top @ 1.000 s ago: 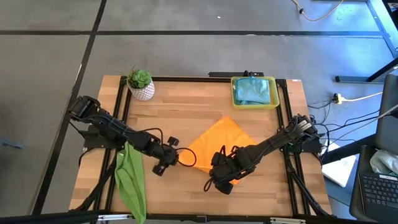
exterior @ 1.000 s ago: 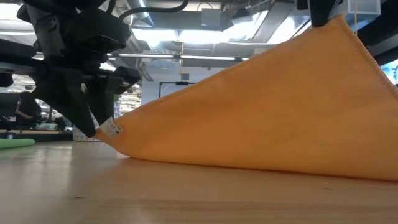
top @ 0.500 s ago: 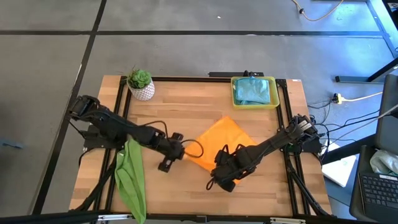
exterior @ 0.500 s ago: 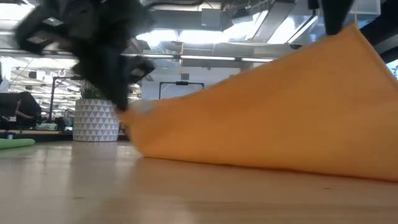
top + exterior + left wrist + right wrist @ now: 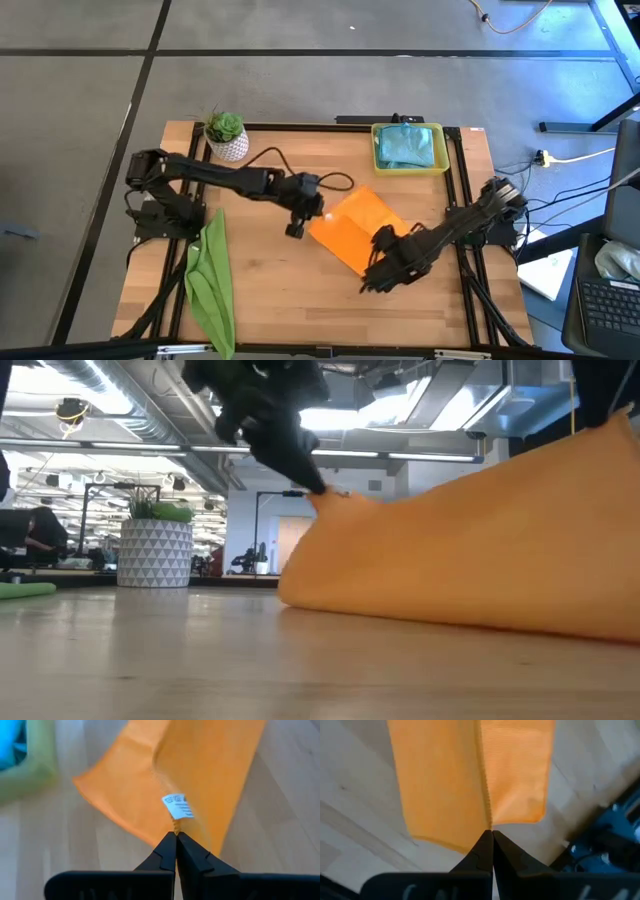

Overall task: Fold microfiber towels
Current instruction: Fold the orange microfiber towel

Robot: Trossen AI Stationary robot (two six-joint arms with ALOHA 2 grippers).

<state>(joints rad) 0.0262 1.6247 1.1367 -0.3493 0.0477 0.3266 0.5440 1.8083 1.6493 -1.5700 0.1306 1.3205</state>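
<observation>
Orange towel (image 5: 362, 228) lay near the middle of the table (image 5: 290, 300), lifted off the wood at two corners; the left pincer (image 5: 305, 212) was clamped shut on the corner that bore a small white label (image 5: 178, 806), its fingertips (image 5: 176, 841) pressed together around the hem; the right pincer (image 5: 385, 268) was likewise closed tight on another corner, nearer the table's front edge, with the cloth hanging in a crease from its fingertips (image 5: 491, 837); seen from table height, the orange cloth rose in a slope from the wood toward both grips. Lime green towel (image 5: 208, 282) lay in a long bunched strip at the table's front left, well apart from the orange one and under the left arm's base; teal towels (image 5: 410, 146) sat heaped in the yellow tray (image 5: 378, 150) at the back right corner. Small potted plant (image 5: 226, 135) in a white patterned pot stood at the back left corner; beyond the table, cables (image 5: 570, 155) trailed across the grey floor.
</observation>
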